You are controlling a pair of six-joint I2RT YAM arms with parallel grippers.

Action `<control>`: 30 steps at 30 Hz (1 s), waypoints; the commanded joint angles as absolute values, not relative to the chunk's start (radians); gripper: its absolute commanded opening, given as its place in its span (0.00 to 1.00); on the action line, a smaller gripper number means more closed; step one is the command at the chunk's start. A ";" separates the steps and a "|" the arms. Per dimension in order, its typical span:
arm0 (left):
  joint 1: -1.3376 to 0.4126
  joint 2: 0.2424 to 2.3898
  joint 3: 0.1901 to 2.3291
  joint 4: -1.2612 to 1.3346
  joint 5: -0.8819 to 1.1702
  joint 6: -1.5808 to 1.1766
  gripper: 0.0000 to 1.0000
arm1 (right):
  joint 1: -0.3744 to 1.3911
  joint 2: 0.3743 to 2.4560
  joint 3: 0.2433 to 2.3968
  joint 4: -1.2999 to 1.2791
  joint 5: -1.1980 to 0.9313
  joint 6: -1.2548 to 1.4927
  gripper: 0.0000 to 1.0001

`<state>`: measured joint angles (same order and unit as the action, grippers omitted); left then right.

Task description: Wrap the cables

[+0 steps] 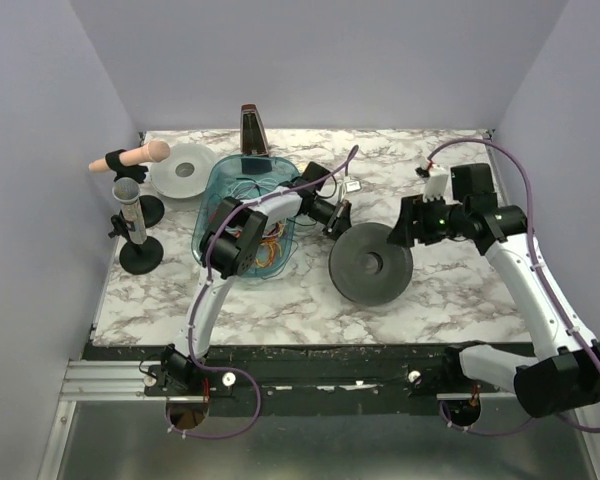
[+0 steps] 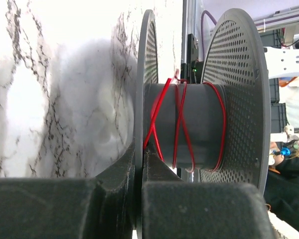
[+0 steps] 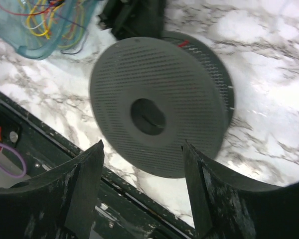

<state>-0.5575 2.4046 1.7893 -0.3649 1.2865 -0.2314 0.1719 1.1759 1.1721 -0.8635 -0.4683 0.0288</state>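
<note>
The black round spool (image 1: 370, 262) is held above the marble table. In the left wrist view its grey core (image 2: 199, 124) carries a few loose turns of red cable (image 2: 182, 124). My left gripper (image 2: 139, 149) is shut on the thin edge of one spool flange (image 2: 148, 59); from above it (image 1: 338, 215) sits at the spool's far left edge. My right gripper (image 3: 143, 145) is open and empty, hovering above the spool (image 3: 157, 107); from above it (image 1: 405, 232) is at the spool's far right. More cables (image 3: 45, 15), yellow, orange and red, lie in the teal basket (image 1: 220, 185).
The teal basket (image 3: 25, 47) stands left of the spool, under my left arm. A white disc (image 1: 183, 170), two black stands (image 1: 140, 250), a peach cylinder (image 1: 145, 153) and a dark upright object (image 1: 253, 130) stand at the back left. The table's black front edge (image 1: 330, 355) is near.
</note>
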 commanded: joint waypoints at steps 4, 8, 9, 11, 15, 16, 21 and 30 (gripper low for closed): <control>-0.554 2.490 1.908 -0.409 1.114 -0.147 0.09 | 0.345 1.170 1.089 -0.689 -0.376 0.150 0.71; -0.554 2.511 1.962 -0.483 1.023 -0.085 0.22 | 0.347 1.210 1.048 -0.663 -0.354 0.169 0.70; -0.554 2.513 1.974 -0.492 1.003 -0.072 0.27 | 0.347 1.222 1.036 -0.658 -0.341 0.166 0.69; -0.554 2.510 1.986 -0.495 0.977 -0.055 0.30 | 0.347 1.245 1.011 -0.634 -0.337 0.163 0.66; -0.555 2.499 1.991 -0.457 0.947 -0.055 0.33 | 0.351 1.282 0.959 -0.503 -0.400 0.207 0.56; -0.555 2.499 1.993 -0.445 0.939 -0.057 0.33 | 0.356 1.292 0.959 -0.477 -0.400 0.219 0.55; -0.554 2.499 2.020 -0.427 0.907 -0.052 0.45 | 0.367 1.348 0.968 -0.457 -0.379 0.229 0.52; -0.554 2.425 1.953 -0.247 0.779 -0.107 0.63 | 0.371 1.422 0.933 -0.494 -0.308 0.221 0.47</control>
